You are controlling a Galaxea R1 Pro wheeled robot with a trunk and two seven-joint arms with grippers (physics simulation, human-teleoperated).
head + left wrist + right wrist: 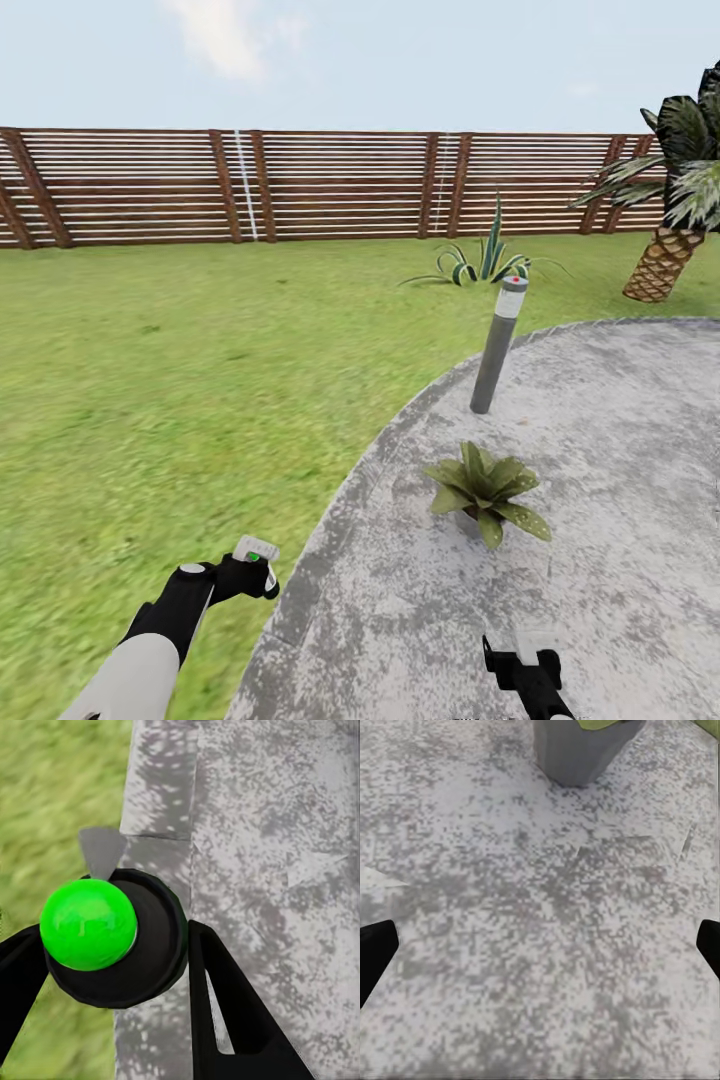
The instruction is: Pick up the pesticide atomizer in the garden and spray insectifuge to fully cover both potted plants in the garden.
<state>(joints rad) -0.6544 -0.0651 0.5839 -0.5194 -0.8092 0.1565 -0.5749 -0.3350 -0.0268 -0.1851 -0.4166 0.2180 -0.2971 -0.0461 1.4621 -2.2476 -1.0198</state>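
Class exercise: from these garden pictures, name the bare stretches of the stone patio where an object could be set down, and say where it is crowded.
Free: the patio right of the bollard lamp, and the stone between the potted plant and the right pincer. Crowded: the strip between lamp and plant, and the patio's grass edge by the left pincer.

Lighting is bright, even daylight under a pale sky [400, 50] with soft cloud; no distinct sun position can be identified. Shadows are nearly missing: the bollard lamp [497, 345] and the potted plant [487, 488] throw no clear shadow across the stone patio [620, 420]. No glare or blown highlights noted. Head view is reasonably sharp, with the fence [330, 185] rails crisp; the lawn [180, 370] texture is smeared. Both wrist views are coarse and pixelated, the lawn in the left wrist view blurred. Straight lines stay straight toward the edges.
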